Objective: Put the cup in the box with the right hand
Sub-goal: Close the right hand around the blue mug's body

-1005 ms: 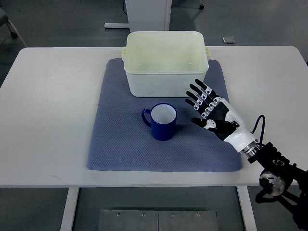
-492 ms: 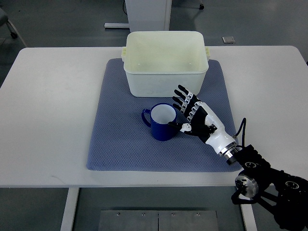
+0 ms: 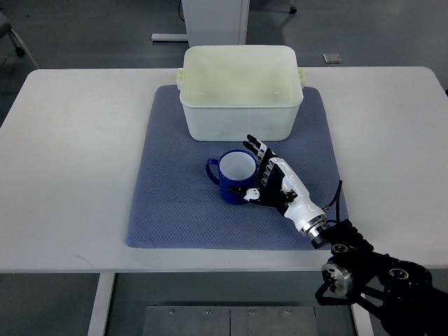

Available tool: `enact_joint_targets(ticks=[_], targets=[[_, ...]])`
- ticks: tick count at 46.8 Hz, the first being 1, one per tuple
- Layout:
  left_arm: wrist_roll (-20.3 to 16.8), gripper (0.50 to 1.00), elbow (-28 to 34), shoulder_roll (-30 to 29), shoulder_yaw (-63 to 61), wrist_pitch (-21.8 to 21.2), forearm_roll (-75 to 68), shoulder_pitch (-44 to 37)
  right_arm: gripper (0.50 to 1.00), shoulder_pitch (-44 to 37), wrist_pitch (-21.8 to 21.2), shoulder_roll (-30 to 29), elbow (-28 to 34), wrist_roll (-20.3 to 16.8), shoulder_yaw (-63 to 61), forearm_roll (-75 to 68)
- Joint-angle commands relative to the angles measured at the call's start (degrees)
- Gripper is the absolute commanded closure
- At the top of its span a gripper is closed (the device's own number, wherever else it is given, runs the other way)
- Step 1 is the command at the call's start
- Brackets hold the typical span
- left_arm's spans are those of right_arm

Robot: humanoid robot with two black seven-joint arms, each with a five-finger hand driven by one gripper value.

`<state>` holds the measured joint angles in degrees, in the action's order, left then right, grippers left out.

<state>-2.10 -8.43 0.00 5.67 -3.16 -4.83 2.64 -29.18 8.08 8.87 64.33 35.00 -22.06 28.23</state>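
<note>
Spread fingers against cup

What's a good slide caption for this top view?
Right hand reaches the blue cup on the mat, fingers open around it, cream box waiting behind.

Table: carrying the mat; floor showing behind it.
Mat: lying at the table's centre.
Box: sitting on the mat's far half.
Cup: standing upright on the mat, just in front of the box, handle pointing left.
Right hand: reaching in from the lower right, touching the cup's right side.
</note>
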Motion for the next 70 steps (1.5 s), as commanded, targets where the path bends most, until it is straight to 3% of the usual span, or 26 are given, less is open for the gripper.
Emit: enact_joint_targets(ticks=[1, 45, 49, 56, 60, 63, 70], targets=[[0.0, 0.500, 0.0, 0.0, 0.0, 0.0, 0.0, 0.0, 0.517, 0.0, 0.1, -0.2, -0.5, 0.0, -0.1, 0.0], [0.1, 0.500, 0.0, 0.0, 0.0, 0.0, 0.0, 0.0, 0.553, -1.8, 5.9, -6.3, -4.7, 0.0, 2.4, -0.1], [0.0, 0.500, 0.0, 0.0, 0.0, 0.0, 0.0, 0.0, 0.605, -1.8, 5.9, -6.3, -4.7, 0.0, 2.5, -0.1], [0.0, 0.500, 0.0, 0.0, 0.0, 0.0, 0.0, 0.0, 0.757, -1.8, 5.9, -6.3, -5.7, 0.0, 2.7, 0.0], [0.0, 0.500, 0.0, 0.0, 0.0, 0.0, 0.0, 0.0, 0.866, -2.1, 5.8, -6.4, -6.7, 0.0, 3.4, 0.0], [0.1, 0.500, 0.0, 0.0, 0.0, 0.0, 0.0, 0.0, 1.000, -2.5, 5.8, -6.6, -7.2, 0.0, 3.5, -0.1], [0.1, 0.500, 0.0, 0.0, 0.0, 0.0, 0.0, 0.0, 1.000, -2.8, 5.6, -6.6, -7.2, 0.0, 3.6, -0.3]])
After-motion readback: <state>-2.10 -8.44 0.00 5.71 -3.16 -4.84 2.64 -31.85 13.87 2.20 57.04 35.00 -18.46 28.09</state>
